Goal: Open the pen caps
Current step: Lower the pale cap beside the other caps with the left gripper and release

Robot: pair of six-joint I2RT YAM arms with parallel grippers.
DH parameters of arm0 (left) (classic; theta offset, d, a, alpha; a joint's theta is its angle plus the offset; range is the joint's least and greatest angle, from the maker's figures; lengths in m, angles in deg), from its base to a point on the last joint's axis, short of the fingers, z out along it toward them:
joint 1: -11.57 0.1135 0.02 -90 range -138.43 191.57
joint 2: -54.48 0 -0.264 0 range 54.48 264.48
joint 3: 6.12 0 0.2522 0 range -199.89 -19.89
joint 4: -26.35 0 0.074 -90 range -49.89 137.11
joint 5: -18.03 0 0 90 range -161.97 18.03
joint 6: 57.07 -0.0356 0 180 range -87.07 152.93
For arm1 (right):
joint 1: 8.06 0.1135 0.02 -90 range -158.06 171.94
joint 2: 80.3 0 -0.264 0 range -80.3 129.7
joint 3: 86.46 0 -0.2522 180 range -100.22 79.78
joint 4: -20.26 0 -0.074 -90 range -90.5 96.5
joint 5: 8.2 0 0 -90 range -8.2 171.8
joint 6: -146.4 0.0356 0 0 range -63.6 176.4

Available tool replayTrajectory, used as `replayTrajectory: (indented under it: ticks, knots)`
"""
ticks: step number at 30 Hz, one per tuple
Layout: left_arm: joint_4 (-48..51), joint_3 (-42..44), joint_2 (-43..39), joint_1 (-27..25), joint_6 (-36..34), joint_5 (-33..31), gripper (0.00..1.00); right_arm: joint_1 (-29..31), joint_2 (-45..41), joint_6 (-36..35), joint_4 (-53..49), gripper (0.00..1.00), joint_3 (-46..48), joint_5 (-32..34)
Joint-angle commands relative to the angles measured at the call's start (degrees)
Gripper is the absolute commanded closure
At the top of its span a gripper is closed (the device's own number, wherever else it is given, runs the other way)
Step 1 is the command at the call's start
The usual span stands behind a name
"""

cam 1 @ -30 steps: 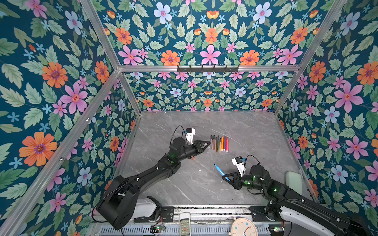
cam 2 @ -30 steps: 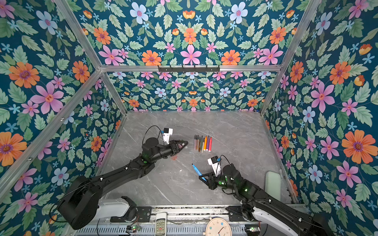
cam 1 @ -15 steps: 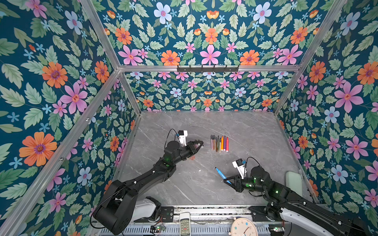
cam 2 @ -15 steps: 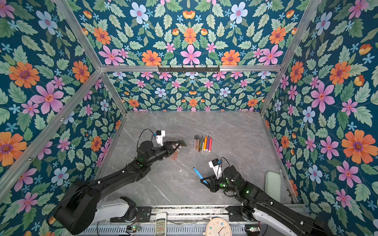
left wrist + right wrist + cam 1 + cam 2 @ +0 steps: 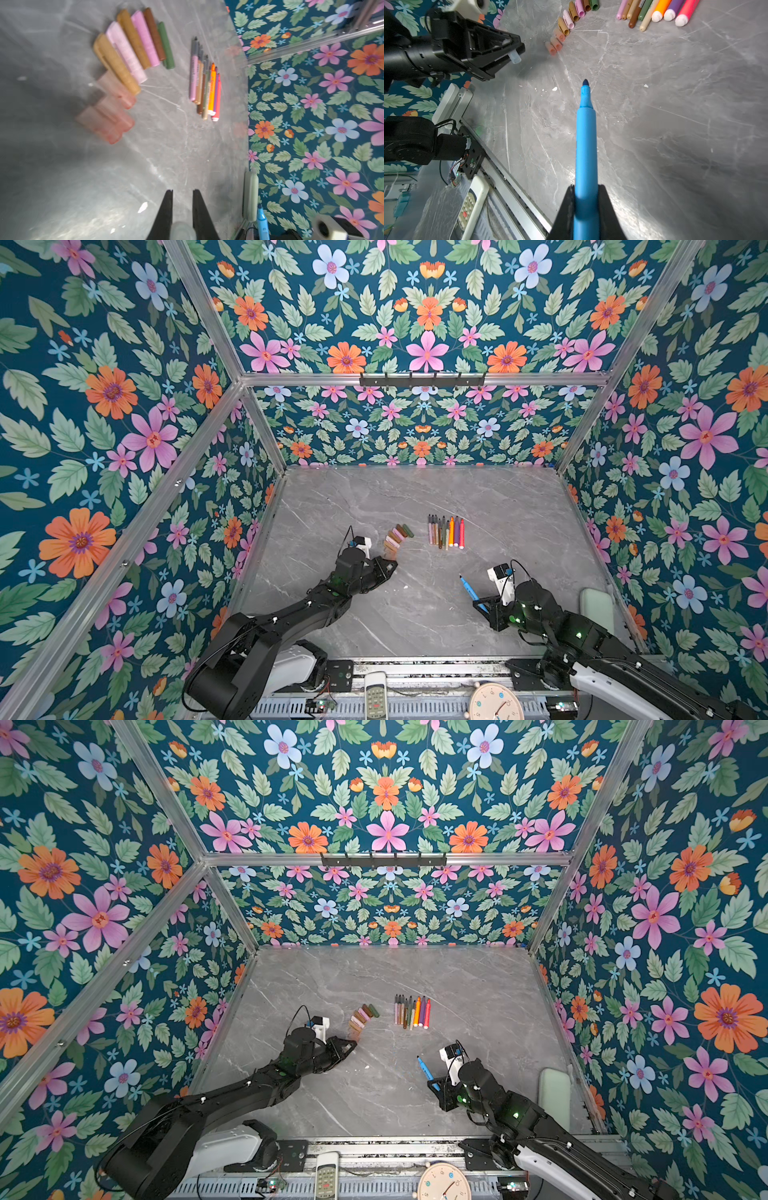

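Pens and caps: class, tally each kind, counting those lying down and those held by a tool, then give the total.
Pens: 10 (9 in a row, plus the blue pen in the right tool)
Caps: 10 (9 in a curve, plus the pale cap in the left tool)
Total: 20

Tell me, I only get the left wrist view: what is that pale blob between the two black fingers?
Observer: A pale translucent pen cap, pinched in the left gripper; the right wrist view shows it poking out.
Operator: And that blue stick at the edge?
Observer: A blue pen, uncapped, clamped in the right gripper.
Operator: Anything behind the arms?
Observer: A remote control and a clock sit along the front rail.
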Motion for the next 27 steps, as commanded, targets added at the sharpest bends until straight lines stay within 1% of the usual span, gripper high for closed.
replayTrajectory:
  ticks: [1, 4, 8, 14, 21, 23, 27]
  knots:
    - [0.0, 0.5, 1.4, 0.7, 0.4, -2.5, 1.00, 0.1, -1.7, -1.2, -1.5, 1.00, 0.3, 3.2]
    - [-0.2, 1.1, 2.9, 1.9, 0.3, -3.0, 1.00, 0.0, -2.9, -0.6, -2.5, 1.00, 0.5, 5.1]
    - [-2.5, 2.0, 5.3, 3.4, 0.2, -2.5, 1.00, 0.1, -3.2, -0.3, -2.1, 1.00, 0.9, 4.8]
    - [-4.5, 1.3, 9.7, 4.4, 0.4, -0.7, 1.00, 0.1, -3.0, 0.5, -2.0, 1.00, 1.2, 6.3]
    - [-6.5, 1.0, 13.2, 5.3, 0.4, 0.1, 1.00, 0.0, -0.3, 0.5, -0.7, 0.99, 0.9, 6.2]
    - [-7.4, 1.1, 13.8, 5.6, 0.5, 0.5, 0.95, 0.1, 1.0, 0.4, -0.3, 0.98, 0.7, 5.9]
    - [-8.3, 1.1, 14.5, 6.1, 0.6, 0.8, 0.95, 0.0, 2.4, 0.3, 0.1, 0.98, 0.5, 5.5]
